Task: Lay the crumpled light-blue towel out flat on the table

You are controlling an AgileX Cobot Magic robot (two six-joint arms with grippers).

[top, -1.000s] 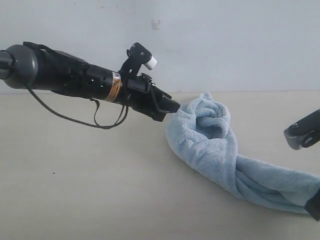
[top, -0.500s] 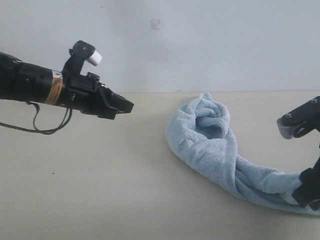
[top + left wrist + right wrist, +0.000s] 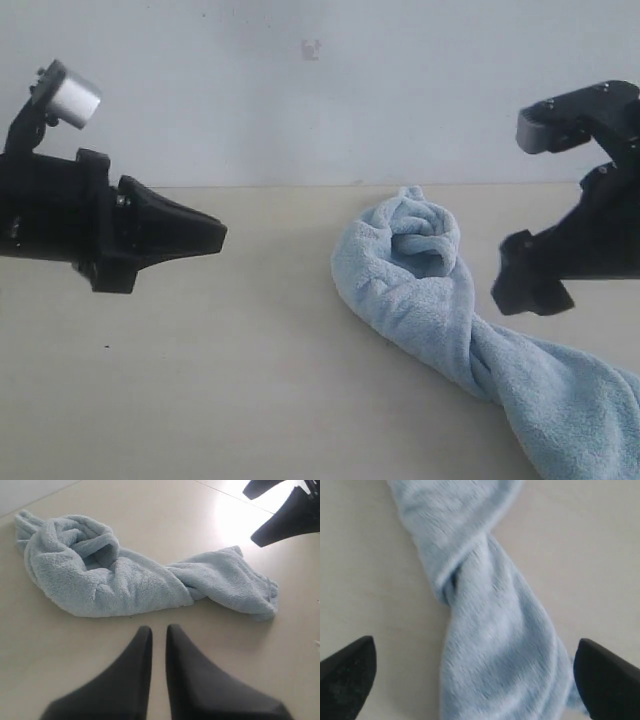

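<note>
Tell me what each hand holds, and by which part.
Nothing. The left hand is shut and empty, apart from the towel; the right hand hangs open above its twisted middle.

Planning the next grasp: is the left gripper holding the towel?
No, the left gripper hangs empty over the table, apart from the towel.

The tabletop lay bare across its whole left half, while the twisted towel alone barred the right, stretching from far centre to the near-right corner.
</note>
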